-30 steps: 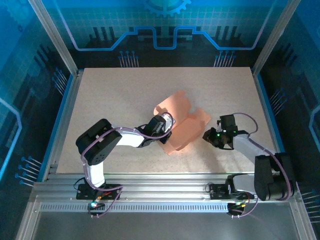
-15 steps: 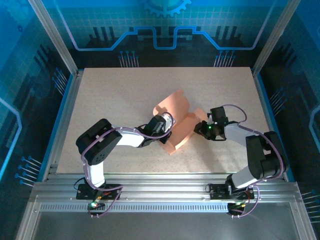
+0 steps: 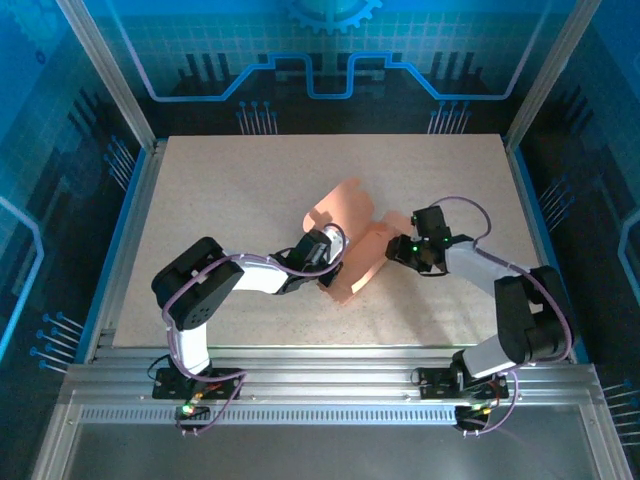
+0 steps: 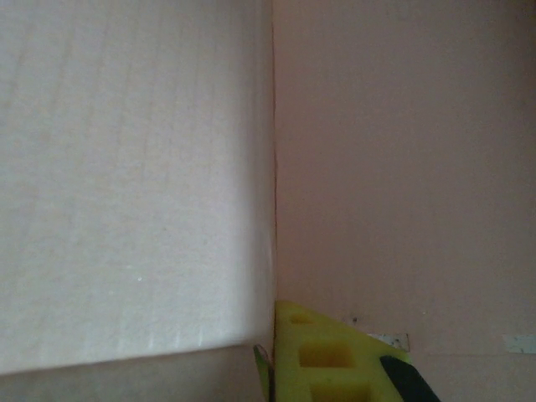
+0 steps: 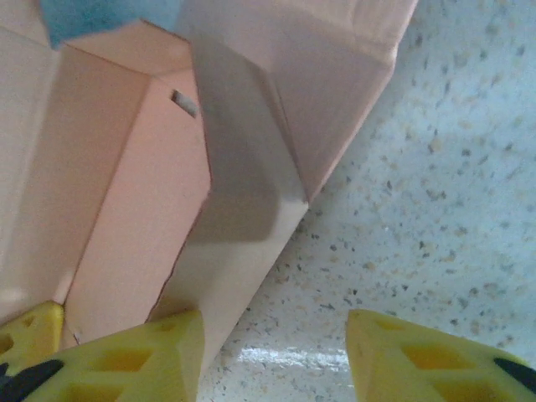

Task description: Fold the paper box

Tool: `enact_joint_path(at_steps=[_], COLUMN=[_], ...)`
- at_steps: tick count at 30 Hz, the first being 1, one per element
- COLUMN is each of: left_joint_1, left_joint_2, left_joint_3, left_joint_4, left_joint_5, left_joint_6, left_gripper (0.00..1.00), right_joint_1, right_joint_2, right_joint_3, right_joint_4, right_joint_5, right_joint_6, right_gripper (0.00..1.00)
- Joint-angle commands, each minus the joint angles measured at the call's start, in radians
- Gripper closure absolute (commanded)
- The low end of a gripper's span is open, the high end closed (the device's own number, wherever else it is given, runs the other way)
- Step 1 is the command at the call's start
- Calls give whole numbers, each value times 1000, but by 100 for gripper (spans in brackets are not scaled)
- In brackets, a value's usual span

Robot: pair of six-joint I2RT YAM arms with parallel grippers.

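The paper box (image 3: 352,228) is a salmon-orange cardboard piece, partly folded, standing near the middle of the table. My left gripper (image 3: 336,262) reaches into it from the left and is shut on one of its panels. In the left wrist view the cardboard (image 4: 402,167) is pressed close, and a panel edge runs down beside the yellow finger (image 4: 327,360). My right gripper (image 3: 393,251) is open at the box's right side. In the right wrist view the box's lower flap (image 5: 243,251) rests against the left fingertip (image 5: 142,352), with bare table between the jaws.
The speckled table (image 3: 230,190) has free room at the left, back and right of the box. Aluminium frame posts and blue panel walls (image 3: 80,120) enclose it. The rail (image 3: 320,385) with the arm bases runs along the near edge.
My right gripper has moved left and farther back up to the box and opened wider. The box's right flap has been pushed in and stands steeper. The left arm has stayed put.
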Motion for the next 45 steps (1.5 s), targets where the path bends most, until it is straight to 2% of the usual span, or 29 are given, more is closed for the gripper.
enact_joint_path(at_steps=[1, 5, 9, 14, 18, 22, 27, 30, 37, 45], left_joint_1=[-6, -6, -5, -4, -3, -4, -3, -3, -1, -2], left_joint_2=[50, 53, 47, 45, 48, 58, 59, 60, 61, 55], left_joint_3=[-24, -19, -31, -37, -26, -11, -12, -16, -13, -22], left_joint_4=[-101, -95, -96, -101, -109, -119, -124, -121, -115, -115], left_joint_5=[45, 56, 46, 42, 43, 45, 42, 42, 45, 42], left_joint_6=[3, -4, -3, -1, 3, 4, 3, 4, 3, 4], left_gripper=[95, 95, 95, 94, 95, 95, 95, 94, 94, 94], right_joint_1=[-32, -47, -44, -39, -56, -80, -108, -119, -105, -55], right_joint_2=[16, 89, 144, 101, 29, 5, -57, -60, 89, 171], right_joint_3=[43, 105, 124, 83, 42, 34, -20, -11, 138, 232], right_joint_4=[3, 6, 4, 57, 64, 54, 95, 76, -75, -133], right_joint_5=[-29, -56, -76, -79, -51, -54, -31, -20, -39, -50], right_joint_6=[-92, -123, -154, -232, -253, -238, -166, -160, -260, -366], right_gripper=[47, 48, 60, 64, 55, 52, 43, 42, 58, 62])
